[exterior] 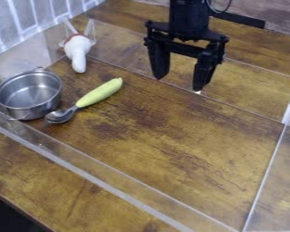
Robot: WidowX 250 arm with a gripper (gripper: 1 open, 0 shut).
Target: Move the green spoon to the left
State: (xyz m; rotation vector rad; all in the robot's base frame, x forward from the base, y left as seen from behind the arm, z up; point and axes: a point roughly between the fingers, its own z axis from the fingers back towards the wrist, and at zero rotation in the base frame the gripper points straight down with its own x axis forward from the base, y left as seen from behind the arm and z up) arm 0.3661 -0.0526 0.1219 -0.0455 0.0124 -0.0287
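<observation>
Lying flat on the brown wooden tabletop (172, 145), left of centre in the frame: the green spoon with chunky lime handle and shiny metal scoop (101, 92). Just beside its scoop, farther left, a round steel bowl (30, 94); beyond, at upper left, a small white object with an orange tip (77, 52). At upper centre, well apart from the spoon, the black end effector (184, 80), fingers spread, apparently with nothing between them. Likely to shove or catch the bowl if sliding the spoon straight left, given so little room there; likely to roll or slip if gripped off-centre on the rounded handle. Pointing scoop-first toward lower left, with long axis running diagonally up to the handle's end at upper right.
</observation>
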